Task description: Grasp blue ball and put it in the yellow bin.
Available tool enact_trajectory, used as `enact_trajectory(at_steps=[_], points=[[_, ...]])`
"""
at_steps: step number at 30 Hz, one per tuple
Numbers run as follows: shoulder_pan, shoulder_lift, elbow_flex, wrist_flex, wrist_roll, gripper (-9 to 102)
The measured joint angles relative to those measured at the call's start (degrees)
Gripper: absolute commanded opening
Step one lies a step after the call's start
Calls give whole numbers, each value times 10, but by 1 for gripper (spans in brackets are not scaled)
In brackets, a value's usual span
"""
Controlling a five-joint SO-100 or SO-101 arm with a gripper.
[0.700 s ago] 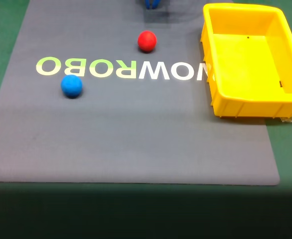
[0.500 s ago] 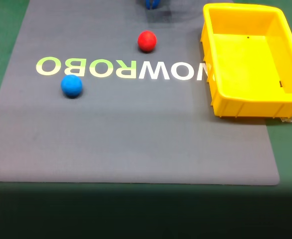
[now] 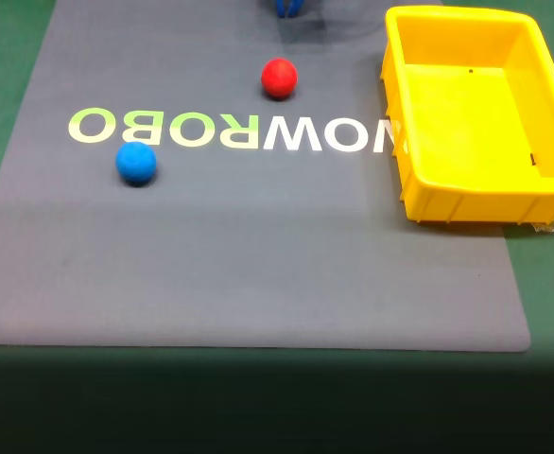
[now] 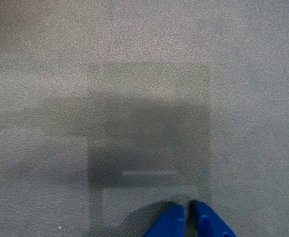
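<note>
The blue ball (image 3: 136, 163) rests on the grey mat at the left of the fixed view, just below the printed letters. The yellow bin (image 3: 476, 189) stands at the right edge of the mat, nothing inside it. My gripper (image 3: 288, 8) shows as a blue tip at the top edge of the fixed view, far from the ball and up-left of the bin. In the wrist view its two blue fingertips (image 4: 171, 222) sit nearly together at the bottom edge; the gripper (image 4: 188, 217) is shut over bare mat with nothing between the tips.
A red ball (image 3: 279, 78) lies below my gripper, near the top middle. The grey mat (image 3: 258, 265) with lettering covers most of the green table (image 3: 551, 303). Its front edge runs along the bottom of the fixed view.
</note>
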Motion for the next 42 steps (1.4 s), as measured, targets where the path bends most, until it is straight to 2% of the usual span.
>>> enact_trajectory(at_steps=[7,14,19,27,31,34,42], points=[[0,0,0,-1,-15,1],[49,0,-26,-19,-75,28],[90,-40,-104,-54,-127,32],[134,-327,-360,-134,-126,33],[172,-501,-485,-204,-124,33],[200,-615,-551,-252,-127,33],[236,-839,-686,-310,-127,33]])
